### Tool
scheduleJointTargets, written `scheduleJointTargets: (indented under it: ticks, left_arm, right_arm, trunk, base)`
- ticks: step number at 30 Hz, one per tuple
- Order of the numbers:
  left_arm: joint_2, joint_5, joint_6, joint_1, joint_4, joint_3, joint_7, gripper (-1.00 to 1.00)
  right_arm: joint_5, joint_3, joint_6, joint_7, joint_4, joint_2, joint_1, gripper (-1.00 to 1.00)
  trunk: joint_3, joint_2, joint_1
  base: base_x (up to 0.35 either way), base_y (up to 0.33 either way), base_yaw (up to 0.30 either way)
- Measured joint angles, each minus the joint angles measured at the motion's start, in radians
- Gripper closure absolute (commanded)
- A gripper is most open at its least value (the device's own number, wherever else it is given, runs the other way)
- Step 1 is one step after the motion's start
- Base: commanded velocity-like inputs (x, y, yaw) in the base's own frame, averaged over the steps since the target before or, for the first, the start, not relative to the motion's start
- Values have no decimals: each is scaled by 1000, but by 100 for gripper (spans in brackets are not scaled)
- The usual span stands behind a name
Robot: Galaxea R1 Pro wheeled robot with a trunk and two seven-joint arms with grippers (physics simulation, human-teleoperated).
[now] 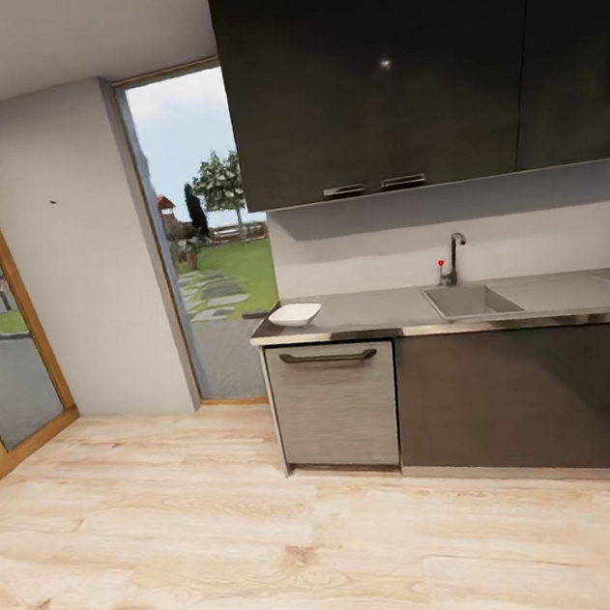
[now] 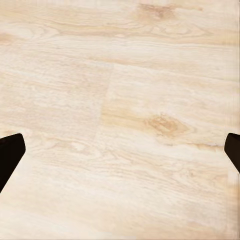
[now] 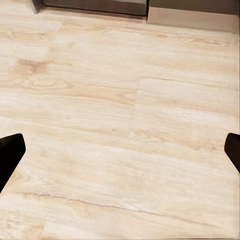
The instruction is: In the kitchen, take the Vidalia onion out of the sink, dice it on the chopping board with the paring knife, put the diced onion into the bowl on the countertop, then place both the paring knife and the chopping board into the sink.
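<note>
Approach stage, no task step yet begun: both grippers (image 2: 120,150) (image 3: 120,150) are held wide open and empty above the plank floor (image 3: 120,100), the sink (image 1: 469,301) and white bowl (image 1: 295,314) lying well ahead on the countertop (image 1: 375,312).

Counted one white bowl (image 1: 295,314) on one grey countertop (image 1: 375,312). Counted one sink (image 1: 468,301) with one faucet (image 1: 453,258) and one red knob (image 1: 441,264). Saw two chrome handles (image 1: 373,185) up high, one dishwasher (image 1: 335,405) below, one wood floor (image 1: 167,560).
</note>
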Motion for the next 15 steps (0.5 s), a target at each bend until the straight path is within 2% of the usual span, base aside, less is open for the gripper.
scheduleJointTargets:
  ticks: [15]
  left_arm:
    - [0,0,0,0,0,0,0,-100]
  right_arm:
    - [0,0,0,0,0,0,0,-100]
  trunk:
    - [7,0,0]
  base:
    - [0,0,-267]
